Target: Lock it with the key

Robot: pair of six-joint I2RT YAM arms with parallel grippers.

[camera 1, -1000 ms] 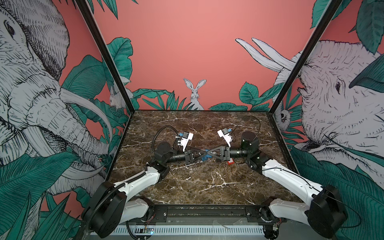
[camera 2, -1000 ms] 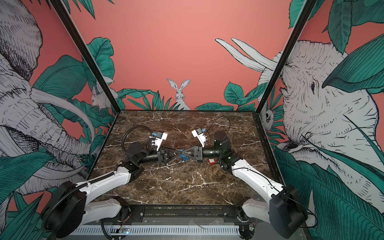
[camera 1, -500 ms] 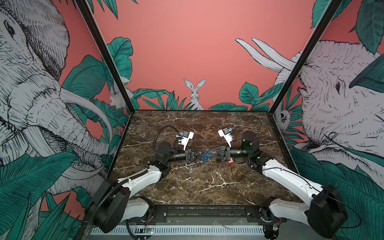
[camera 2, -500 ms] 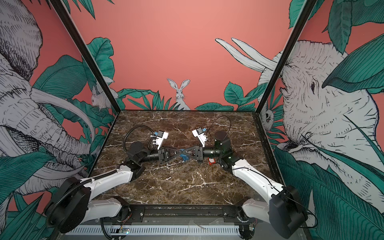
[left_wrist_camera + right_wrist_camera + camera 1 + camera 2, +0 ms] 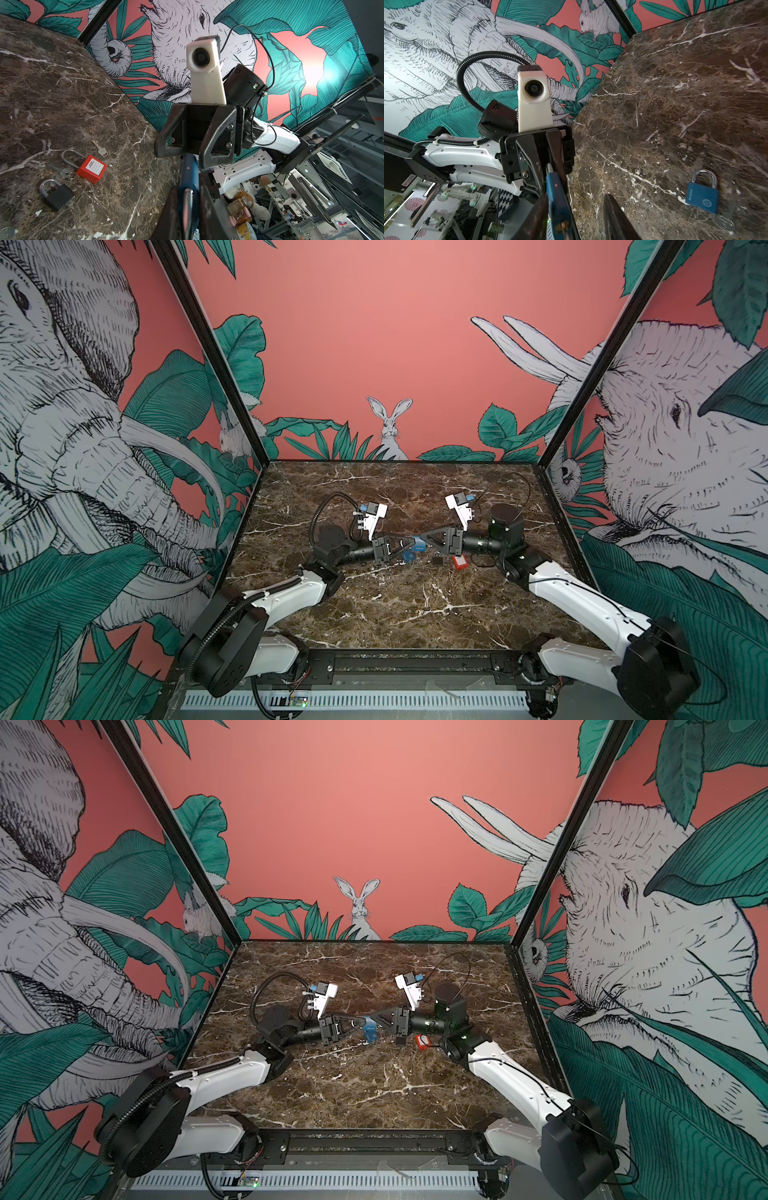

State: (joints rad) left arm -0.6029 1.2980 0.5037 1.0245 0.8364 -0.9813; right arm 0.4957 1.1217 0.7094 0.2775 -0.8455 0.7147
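A blue padlock (image 5: 417, 546) hangs above the marble table (image 5: 415, 605) at its middle, between the two grippers. My left gripper (image 5: 410, 543) is shut on it, and its jaws press both sides of the blue body (image 5: 188, 172) in the left wrist view. My right gripper (image 5: 422, 537) faces it from the other side, open. In the right wrist view the padlock (image 5: 557, 195) lies against one finger (image 5: 537, 216), with a clear gap to the other finger (image 5: 616, 218). A brass spot shows at the padlock's near end; I cannot tell whether it is a key.
On the table lie a second blue padlock (image 5: 703, 196) with a key (image 5: 724, 224) by it, a red padlock (image 5: 91, 168), a black padlock (image 5: 57, 194) and two loose silver keys (image 5: 99, 148) (image 5: 62, 171). Walls enclose the table on three sides.
The right gripper's jaws have spread apart from the blue padlock. The left gripper keeps its hold, and the left arm stays about where it was, while the right arm has drawn back a little to the right.
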